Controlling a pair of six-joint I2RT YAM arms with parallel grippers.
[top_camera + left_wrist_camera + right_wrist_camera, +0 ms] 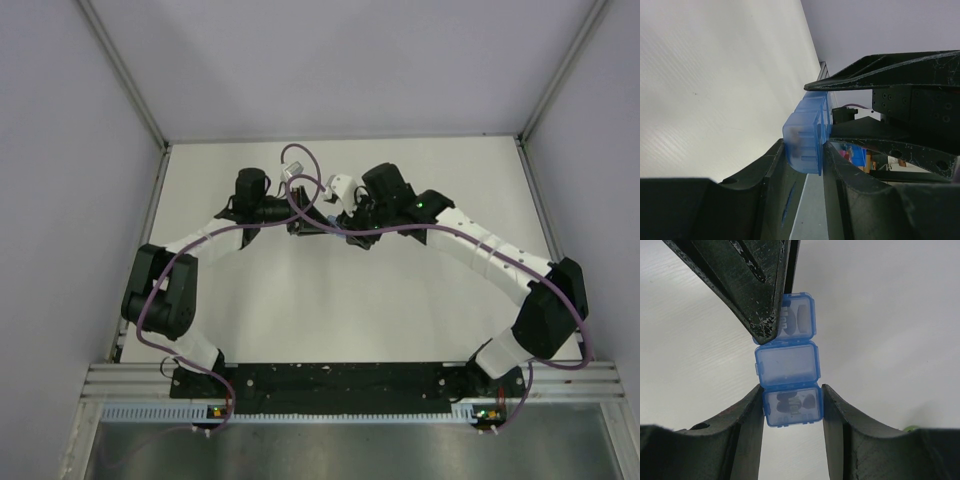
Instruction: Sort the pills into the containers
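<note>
Sorting looks well advanced, judging by the pill box (788,367): dark rounded shapes, probably pills, show through the translucent blue of both end compartments, while the middle compartment looks pale and bare. All three lids seem to be down, though the clasps are too small to be sure. No loose pills can be seen on the desk (400,300) around the pill box, so what is left to sort, if anything, cannot be told.

The pill box is off the desk, held between the two arms. The right gripper (792,390) is clamped narrowly on one end compartment, one finger on either side wall. The left gripper (805,145) is closed on the opposite end.

From above, the pill box is lost behind the wrists and a looping cable, so its height over the desk is unclear. The shapes inside cannot be counted or told apart by colour. A sliver of green (910,428), off to one side of the pill box at the frame edge, is cut off and unidentifiable.
</note>
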